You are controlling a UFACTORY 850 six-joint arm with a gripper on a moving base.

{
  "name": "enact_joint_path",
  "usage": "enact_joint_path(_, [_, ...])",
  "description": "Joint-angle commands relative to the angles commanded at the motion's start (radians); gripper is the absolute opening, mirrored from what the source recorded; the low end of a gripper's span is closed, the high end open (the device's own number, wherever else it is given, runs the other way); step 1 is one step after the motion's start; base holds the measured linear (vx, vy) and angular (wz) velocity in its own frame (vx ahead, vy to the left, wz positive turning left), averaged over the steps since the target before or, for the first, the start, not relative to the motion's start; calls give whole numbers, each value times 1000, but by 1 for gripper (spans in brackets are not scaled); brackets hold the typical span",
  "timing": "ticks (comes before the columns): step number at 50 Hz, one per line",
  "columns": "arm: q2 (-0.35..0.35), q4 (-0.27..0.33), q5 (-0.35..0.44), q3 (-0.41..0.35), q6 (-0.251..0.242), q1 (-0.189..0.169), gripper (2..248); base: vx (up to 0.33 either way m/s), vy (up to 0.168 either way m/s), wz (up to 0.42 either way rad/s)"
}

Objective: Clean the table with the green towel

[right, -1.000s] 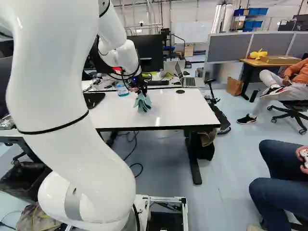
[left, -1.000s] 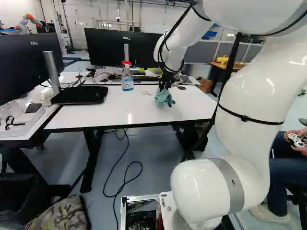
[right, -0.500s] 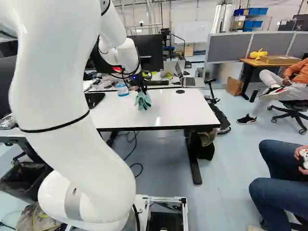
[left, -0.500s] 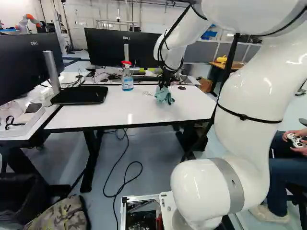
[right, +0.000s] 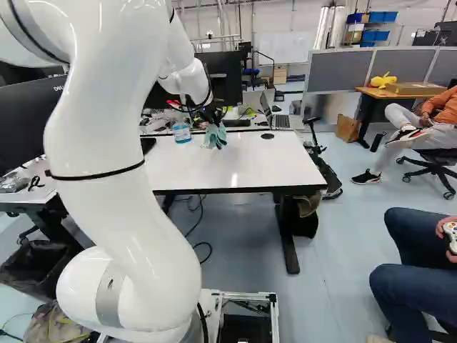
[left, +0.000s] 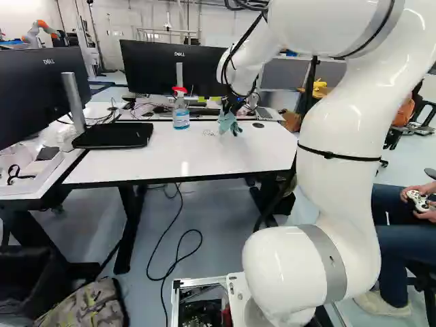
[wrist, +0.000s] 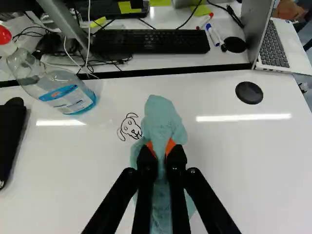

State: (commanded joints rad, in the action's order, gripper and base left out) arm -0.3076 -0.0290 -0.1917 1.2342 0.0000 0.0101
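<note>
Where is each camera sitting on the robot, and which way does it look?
Left base view: behind the arm, to its left, looking ahead and a little down at the table; the arm rises right of the middle.
Right base view: behind the arm, to its right, looking the same way; the arm rises left of the middle.
Wrist view: on the wrist, looking along the gripper, whose two fingers show, at the towel and table.
All three share the table, towel and spray bottle.
</note>
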Motion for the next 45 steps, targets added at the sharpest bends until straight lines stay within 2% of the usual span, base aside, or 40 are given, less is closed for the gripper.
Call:
enact_joint_path(23, [-99,-1,75,67,0,46,37,0,0,0])
enact_joint_path(45, [-160,-1,123,91,0,42,37,0,0,0])
